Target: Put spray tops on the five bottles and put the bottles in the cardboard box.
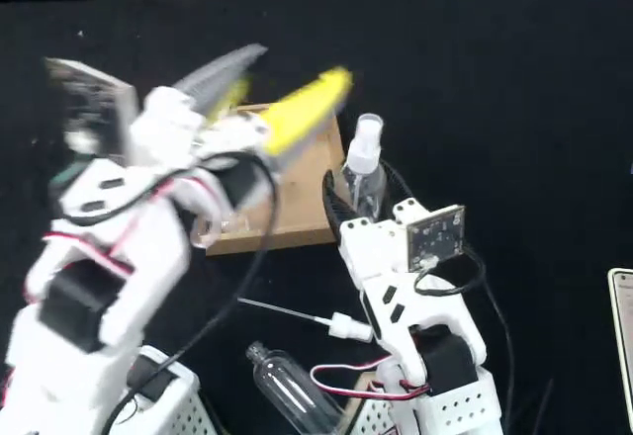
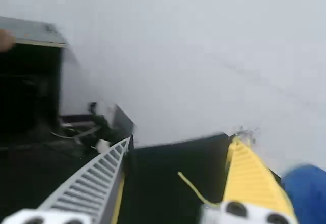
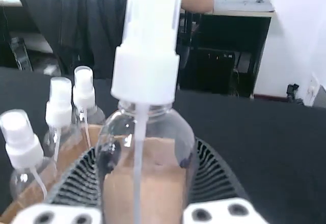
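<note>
**High view.** The left gripper (image 1: 300,66), fingers spread and holding nothing, hangs above the cardboard box (image 1: 297,213) at mid-counter (image 1: 514,109). The right gripper (image 1: 362,190) clasps an upright spray bottle (image 1: 364,163) at the box's right edge. A loose spray top (image 1: 341,326) and an uncapped bottle (image 1: 285,384) lie near the counter's front edge.

**Left wrist view.** The left gripper's (image 2: 182,142) grey and yellow fingers stand apart.

**Right wrist view.** The right gripper (image 3: 145,175) is closed around the spray bottle (image 3: 147,147). Three capped bottles (image 3: 58,107) stand in the box beside it.
</note>
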